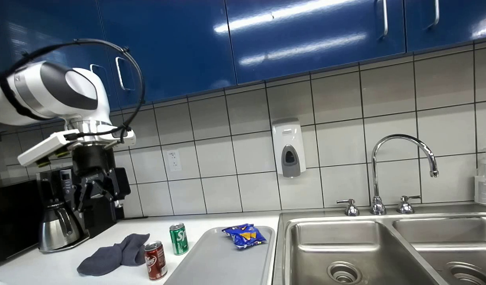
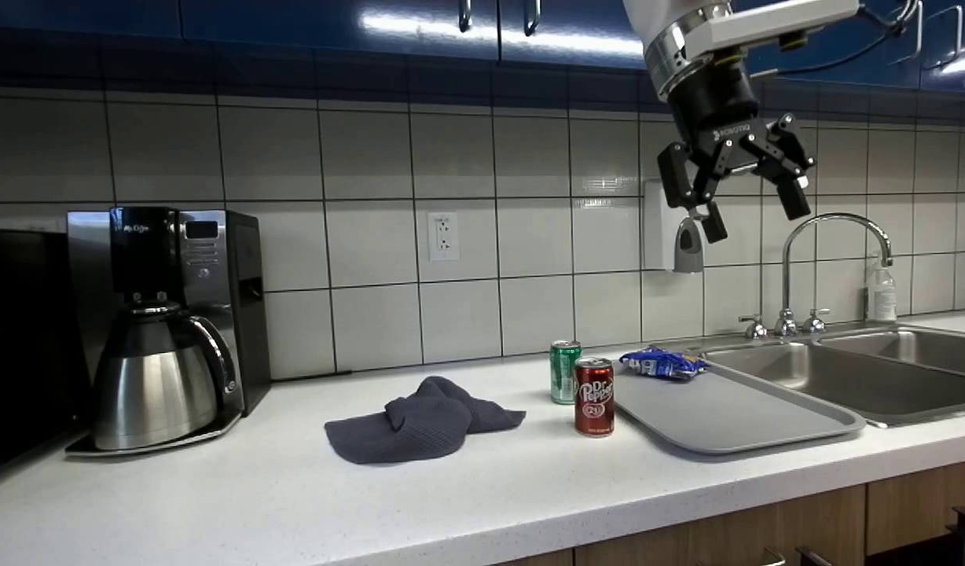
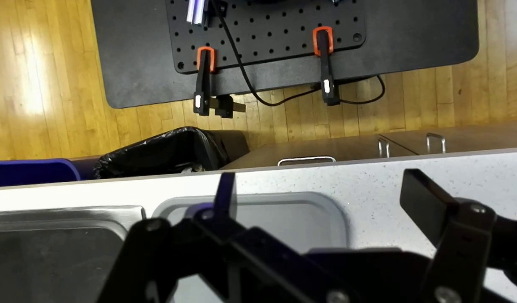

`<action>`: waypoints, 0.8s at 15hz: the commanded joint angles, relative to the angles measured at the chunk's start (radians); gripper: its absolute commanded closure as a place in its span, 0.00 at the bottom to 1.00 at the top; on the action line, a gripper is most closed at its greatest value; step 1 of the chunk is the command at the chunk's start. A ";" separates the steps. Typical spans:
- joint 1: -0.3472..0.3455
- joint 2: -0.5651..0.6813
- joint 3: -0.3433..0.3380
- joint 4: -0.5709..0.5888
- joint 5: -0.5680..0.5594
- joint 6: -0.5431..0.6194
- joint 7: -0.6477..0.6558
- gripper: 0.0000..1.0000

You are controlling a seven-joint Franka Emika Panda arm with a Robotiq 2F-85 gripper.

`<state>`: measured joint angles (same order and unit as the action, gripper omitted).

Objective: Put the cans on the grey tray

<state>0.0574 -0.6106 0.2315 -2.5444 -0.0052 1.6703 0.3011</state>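
A red Dr Pepper can (image 1: 155, 261) (image 2: 594, 399) and a green Sprite can (image 1: 179, 239) (image 2: 564, 373) stand upright on the white counter in both exterior views. They are close together, just beside the long edge of the grey tray (image 1: 219, 265) (image 2: 734, 413). Neither can shows in the wrist view, where a rounded end of the tray (image 3: 292, 219) is seen. My gripper (image 1: 99, 201) (image 2: 754, 212) is open and empty, high above the counter. In the wrist view its fingers (image 3: 319, 181) are wide apart, with nothing between them.
A blue snack bag (image 1: 245, 236) (image 2: 662, 363) lies on the tray's far end. A dark grey cloth (image 1: 114, 255) (image 2: 423, 420) lies near the cans. A coffee maker (image 2: 164, 330) stands beyond it. A double sink (image 1: 346, 253) with a tall faucet (image 1: 375, 174) adjoins the tray.
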 commanded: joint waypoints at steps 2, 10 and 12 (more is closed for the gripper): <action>0.026 0.105 -0.017 -0.058 0.000 0.171 -0.032 0.00; 0.034 0.317 -0.013 -0.125 -0.062 0.529 -0.034 0.00; 0.030 0.373 -0.018 -0.122 -0.082 0.613 -0.028 0.00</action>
<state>0.0900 -0.3121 0.2260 -2.6717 -0.0508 2.1839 0.2829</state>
